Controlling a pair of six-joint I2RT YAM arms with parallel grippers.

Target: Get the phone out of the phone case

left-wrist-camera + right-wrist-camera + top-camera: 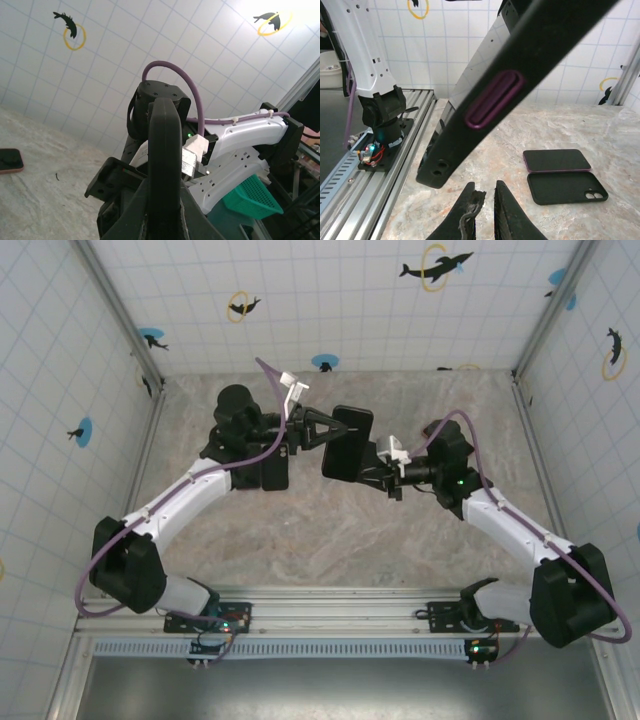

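The phone case (350, 440) is black and hangs in the air above the middle of the table, with my left gripper (335, 430) shut on its edge. From the left wrist the case (164, 145) stands edge-on, pinched between the fingers of the left gripper (164, 210). In the right wrist view the case (520, 55) crosses the top as a black bar with a purple side button (495, 99), and the phone's glossy face (470, 75) sits inside it. My right gripper (485, 192) hangs just below the case's lower corner, shut and holding nothing, and from above it (378, 472) is at the case's near right side.
A second phone with a purple rim (557, 160) and an empty black case (567, 187) (272, 472) lie side by side on the marble tabletop (330, 530), partly under the left arm. Tiled walls close three sides. An aluminium rail (330, 605) runs along the near edge.
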